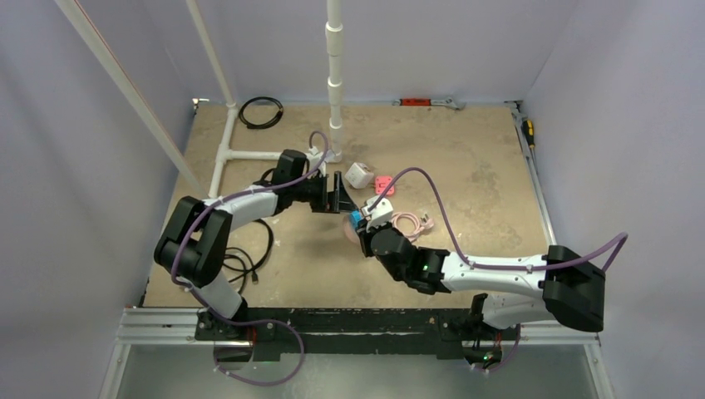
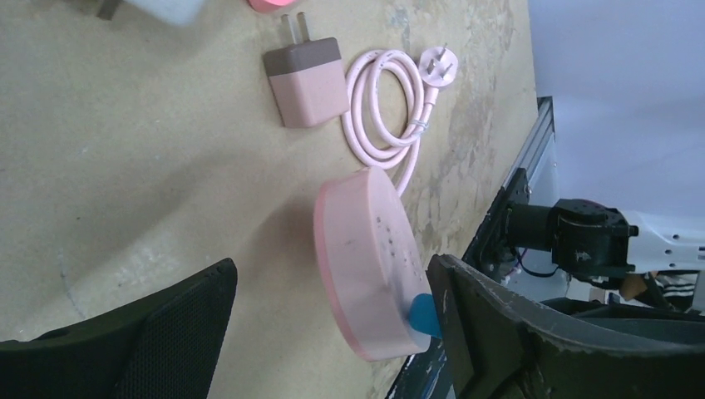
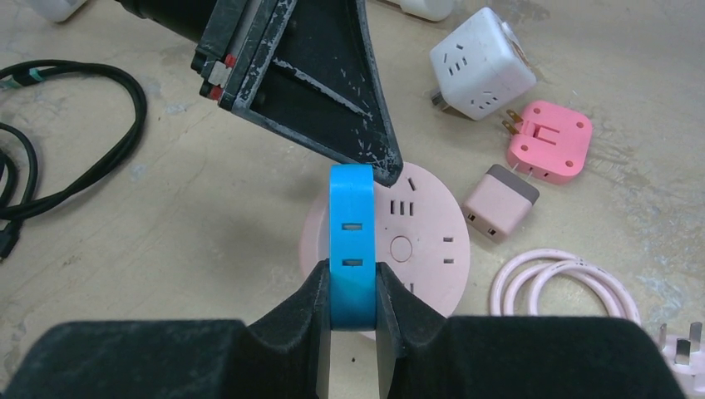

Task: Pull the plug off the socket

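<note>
Straddling socket (image 2: 366, 258), left end effector (image 2: 332, 263), spread wide

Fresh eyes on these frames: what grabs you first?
The bright blue plug at centre table, held by the right gripper, jaws shut, right above the round pink socket. The left gripper straddles that socket, jaws wide open. Just beyond lie a white cube adapter and a small square pink plug.

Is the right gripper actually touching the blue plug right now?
Touching. The right wrist view shows the right gripper shut on the blue plug, with one finger pressed flat against each side and no gap.
</note>
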### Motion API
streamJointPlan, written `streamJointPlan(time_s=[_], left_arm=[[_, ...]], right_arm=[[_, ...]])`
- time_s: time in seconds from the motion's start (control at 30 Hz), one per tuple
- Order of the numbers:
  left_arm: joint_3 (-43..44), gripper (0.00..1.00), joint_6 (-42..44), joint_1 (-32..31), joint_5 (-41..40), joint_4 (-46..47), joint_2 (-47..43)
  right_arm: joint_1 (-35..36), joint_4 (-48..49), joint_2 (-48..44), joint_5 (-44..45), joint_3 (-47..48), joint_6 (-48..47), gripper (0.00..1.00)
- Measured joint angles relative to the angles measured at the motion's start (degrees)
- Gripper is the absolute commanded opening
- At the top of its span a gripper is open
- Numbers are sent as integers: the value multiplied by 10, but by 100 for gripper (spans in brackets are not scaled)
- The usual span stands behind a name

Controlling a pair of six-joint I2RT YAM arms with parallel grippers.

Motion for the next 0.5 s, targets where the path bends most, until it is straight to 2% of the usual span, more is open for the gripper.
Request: streamJointPlan(time_s=[0.2, 0.37, 0.5], left_arm=[[0, 82, 0, -18, 12, 6, 6], [6, 53, 4, -23, 14, -1, 13], [8, 39, 5, -27, 23, -2, 22]], right_arm=[[4, -2, 1, -4, 0, -8, 0], [4, -3, 1, -7, 0, -12, 0], [4, -2, 1, -7, 0, -15, 0]])
